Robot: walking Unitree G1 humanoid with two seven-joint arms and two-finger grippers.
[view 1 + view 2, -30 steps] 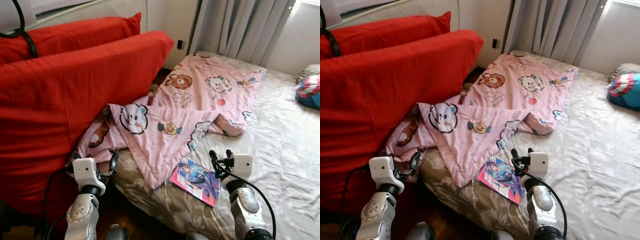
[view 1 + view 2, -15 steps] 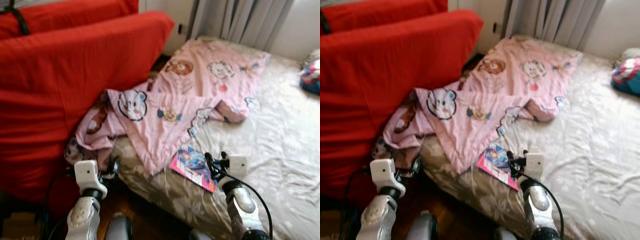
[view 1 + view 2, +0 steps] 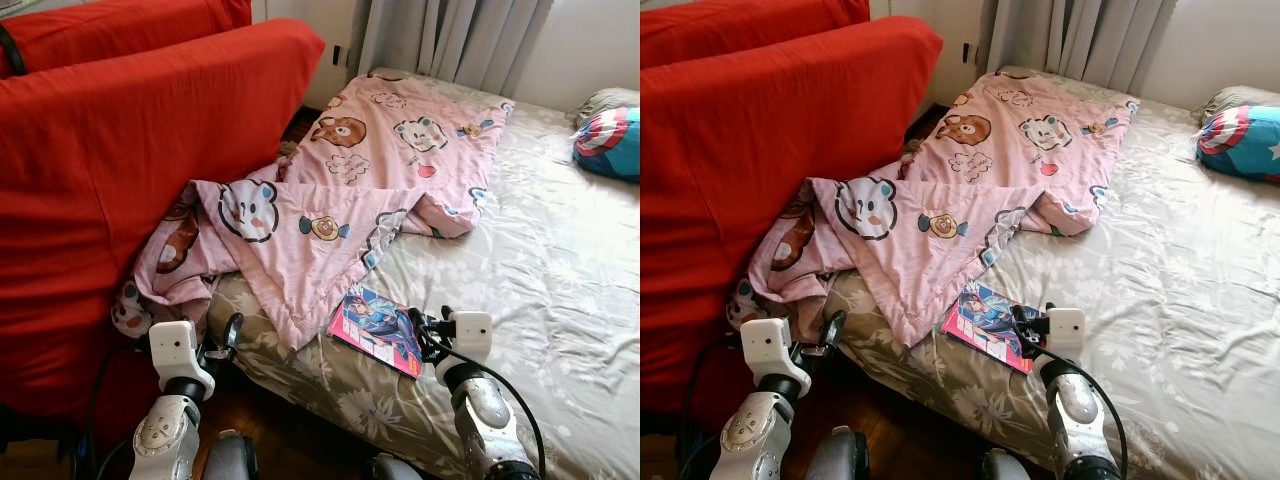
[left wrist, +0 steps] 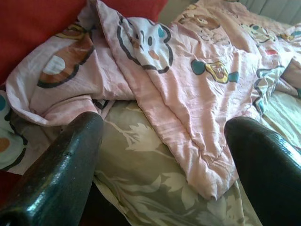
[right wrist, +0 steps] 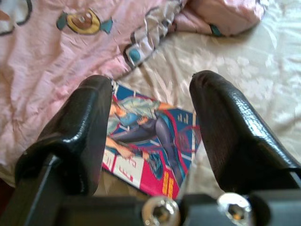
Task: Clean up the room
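A colourful comic magazine (image 3: pixel 372 328) lies flat on the bed near its front edge, just past the corner of a pink cartoon-print blanket (image 3: pixel 345 195). My right gripper (image 3: pixel 430 322) hovers open at the magazine's right edge. In the right wrist view the magazine (image 5: pixel 150 139) lies between and below the two black fingers (image 5: pixel 80 122), which do not touch it. Low at the bed's left corner my left gripper (image 3: pixel 226 336) is open, facing the blanket's (image 4: pixel 188 89) hanging fold with nothing held.
A large red cushion (image 3: pixel 120 170) leans along the left, with the blanket bunched against it. The floral bedsheet (image 3: pixel 540 250) spreads right. A shield-print pillow (image 3: pixel 608 140) lies far right. Grey curtains (image 3: pixel 450 35) hang behind. Dark wooden floor (image 3: pixel 295 440) lies below the bed edge.
The whole view has shifted and sharpened as the camera moved, and more of the bed's right side shows. Both grippers remain open, the right one still beside the magazine.
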